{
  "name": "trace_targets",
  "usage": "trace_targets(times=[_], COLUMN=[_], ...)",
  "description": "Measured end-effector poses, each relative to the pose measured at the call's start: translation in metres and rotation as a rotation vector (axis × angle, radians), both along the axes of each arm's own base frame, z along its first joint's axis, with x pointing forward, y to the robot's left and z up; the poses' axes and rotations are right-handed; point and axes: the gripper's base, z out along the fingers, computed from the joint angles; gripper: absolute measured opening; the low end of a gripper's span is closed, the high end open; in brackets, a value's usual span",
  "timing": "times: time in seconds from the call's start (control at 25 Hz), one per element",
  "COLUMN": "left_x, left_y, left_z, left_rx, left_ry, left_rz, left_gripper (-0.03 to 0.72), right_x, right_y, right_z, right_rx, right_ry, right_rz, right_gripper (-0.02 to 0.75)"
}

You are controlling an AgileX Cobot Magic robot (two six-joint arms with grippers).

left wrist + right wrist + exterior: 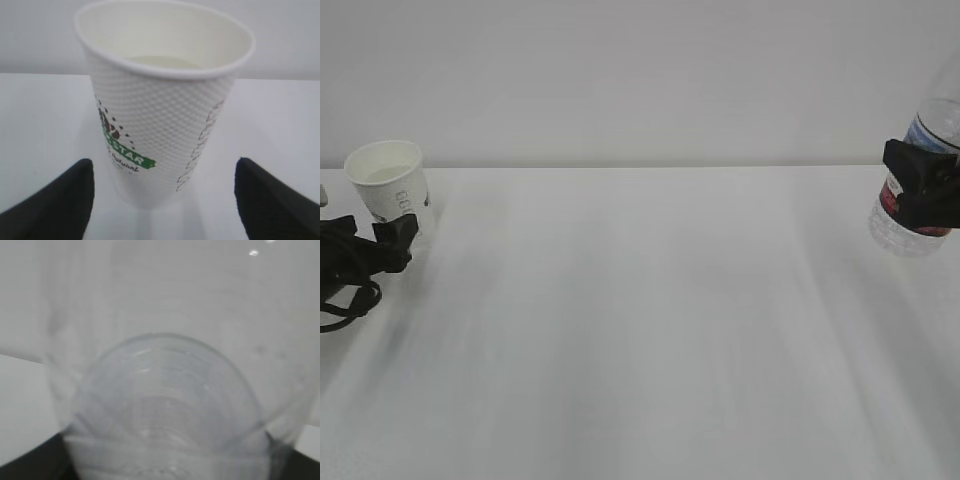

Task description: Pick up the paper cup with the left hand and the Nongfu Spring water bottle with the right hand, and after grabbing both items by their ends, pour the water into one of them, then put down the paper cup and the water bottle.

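The white paper cup (386, 182) stands upright on the table at the far left, a pale pool of water (161, 61) in its bottom. My left gripper (394, 243) sits low just in front of the cup. It is open: in the left wrist view the left gripper (162, 165) has its black fingertips (75, 192) wide on either side of the cup (160, 115), touching nothing. At the right edge my right gripper (922, 190) is shut on the tilted Nongfu Spring water bottle (932, 120) at its label. The clear bottle (165, 390) fills the right wrist view.
The white table (640, 330) runs back to a plain white wall (640, 70). A loop of black cable (345, 310) hangs under the left arm. Nothing else stands between the two arms.
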Motion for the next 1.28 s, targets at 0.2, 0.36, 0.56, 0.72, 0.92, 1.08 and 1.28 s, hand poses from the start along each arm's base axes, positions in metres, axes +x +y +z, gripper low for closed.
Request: trace_targets(times=[0.2,0.36,0.56,0.72,0.92,1.08,1.28], left_x=[-0.014,-0.027,-0.048,-0.066,-0.082,-0.089,-0.094], left_y=[-0.001,-0.003,-0.004,-0.004,-0.004,-0.005,-0.006], left_z=[0.018,0.031,0.047,0.059,0.076,0.090,0.107], left_rx=[0.003,0.006,0.008,0.009,0.010,0.013,0.022], left_ry=[-0.023,-0.039,-0.056,-0.076,-0.124,-0.179,-0.246], left_rz=[-0.014,-0.026,-0.030,-0.032,-0.032,-0.033,-0.051], left_gripper=[0.631,0.622,0.610,0.603,0.594,0.593,0.592], right_x=[0.000,0.000,0.000,0.000,0.000,0.000,0.000], right_y=[0.000,0.000,0.000,0.000,0.000,0.000,0.002], right_z=[0.000,0.000,0.000,0.000,0.000,0.000,0.000], right_rx=[0.000,0.000,0.000,0.000,0.000,0.000,-0.018], right_ry=[0.000,0.000,0.000,0.000,0.000,0.000,0.000], right_rz=[0.000,0.001,0.001,0.001,0.001,0.001,0.024], right_gripper=[0.441,0.440,0.440,0.441,0.441,0.440,0.440])
